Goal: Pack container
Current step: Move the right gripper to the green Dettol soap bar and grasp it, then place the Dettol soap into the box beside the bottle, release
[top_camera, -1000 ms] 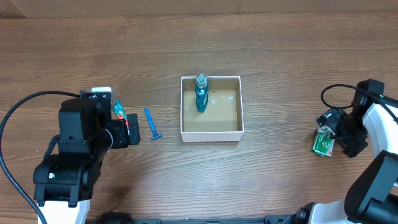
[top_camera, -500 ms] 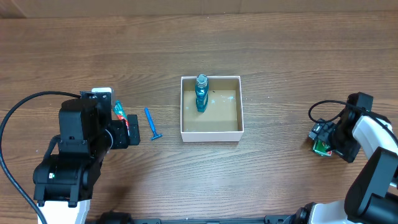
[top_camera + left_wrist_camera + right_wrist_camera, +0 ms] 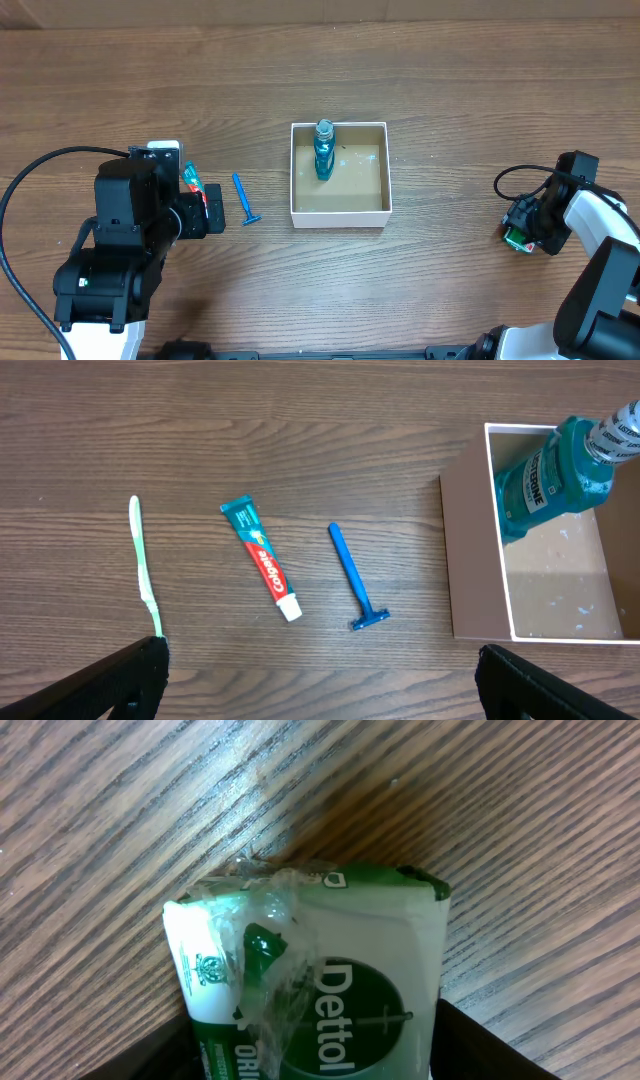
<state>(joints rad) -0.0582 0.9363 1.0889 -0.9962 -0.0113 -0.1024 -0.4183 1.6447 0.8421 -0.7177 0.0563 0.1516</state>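
Green and white, the soap packet (image 3: 320, 970) sat clamped between the two fingers of the right pincer (image 3: 315, 1020), well to the right of the container (image 3: 340, 213). The left pincer (image 3: 320, 655) gaped wide and held nothing. The container lay mid-way across the wooden surface (image 3: 450, 80), with a teal mouthwash bottle (image 3: 323, 150) in its far left corner. Only the left wrist view showed the toothbrush (image 3: 143, 570) beside the toothpaste (image 3: 265, 560) and razor (image 3: 352, 575). Only the right wrist view showed the packet's crinkled wrapper.

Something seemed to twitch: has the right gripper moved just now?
Yes. Against the container, the right gripper, around the soap packet, has slid slightly toward the near table edge.
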